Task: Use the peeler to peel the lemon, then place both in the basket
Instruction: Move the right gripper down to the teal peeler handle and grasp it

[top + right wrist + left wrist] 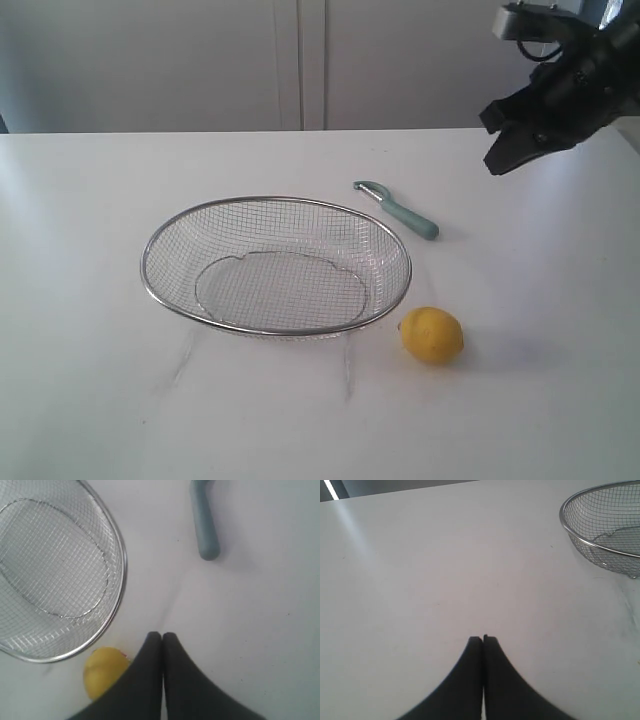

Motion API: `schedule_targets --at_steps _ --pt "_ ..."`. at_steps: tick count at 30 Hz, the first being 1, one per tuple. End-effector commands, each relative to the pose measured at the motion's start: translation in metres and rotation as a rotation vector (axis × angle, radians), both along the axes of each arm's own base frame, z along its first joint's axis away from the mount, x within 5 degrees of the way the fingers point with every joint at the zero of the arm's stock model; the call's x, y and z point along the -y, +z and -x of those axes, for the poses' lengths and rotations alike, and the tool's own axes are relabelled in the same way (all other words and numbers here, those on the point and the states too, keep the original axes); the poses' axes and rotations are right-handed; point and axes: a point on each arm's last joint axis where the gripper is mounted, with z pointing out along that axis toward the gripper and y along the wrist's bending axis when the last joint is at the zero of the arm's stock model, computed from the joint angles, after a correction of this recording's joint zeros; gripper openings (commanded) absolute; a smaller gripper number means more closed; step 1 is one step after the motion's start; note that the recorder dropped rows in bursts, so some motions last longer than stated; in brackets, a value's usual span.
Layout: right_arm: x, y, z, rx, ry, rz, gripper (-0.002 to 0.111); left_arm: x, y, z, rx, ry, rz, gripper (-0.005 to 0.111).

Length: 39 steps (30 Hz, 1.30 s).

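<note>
The yellow lemon (432, 334) lies on the white table just right of the wire-mesh basket (150, 250). The teal-handled peeler (398, 209) lies behind the basket's right end, blade end to the left. My right gripper (500, 160) hangs high at the upper right, well above and to the right of the peeler, shut and holding nothing. In the right wrist view its shut fingers (162, 636) partly cover the lemon (102, 671), with the peeler handle (205, 527) and basket (120, 565) beyond. My left gripper (483, 639) is shut and empty over bare table; the basket (565, 522) shows at the edge.
The white table (100, 400) runs to a pale wall with cabinet panels (300, 60) behind. Faint grey scuff marks (348, 370) show on the table in front of the basket.
</note>
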Motion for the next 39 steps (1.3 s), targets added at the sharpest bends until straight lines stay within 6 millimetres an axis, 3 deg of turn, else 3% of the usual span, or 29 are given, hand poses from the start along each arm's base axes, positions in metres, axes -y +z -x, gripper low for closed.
schedule_targets --at_steps 1,9,14,17,22,39 --pt "-0.008 -0.010 -0.030 -0.031 -0.028 0.043 0.000 0.000 -0.001 0.000 -0.004 -0.005 0.002 0.000" --pt "-0.053 -0.024 -0.079 0.192 0.046 0.170 0.000 0.000 -0.001 0.000 -0.002 -0.004 0.002 0.000" --pt "-0.078 -0.057 -0.088 0.227 0.337 0.306 0.004 0.000 -0.001 0.000 -0.002 -0.004 0.002 0.000" --pt "-0.089 -0.075 -0.089 0.224 0.445 0.336 0.021 0.000 -0.001 0.000 -0.002 -0.004 0.002 0.000" --pt "-0.092 -0.093 -0.096 0.234 0.440 0.348 0.067 0.000 -0.001 0.000 -0.002 -0.004 0.002 0.000" --pt "-0.091 -0.133 -0.107 0.222 0.441 0.388 0.058 0.000 -0.001 0.000 -0.002 -0.004 0.002 0.000"
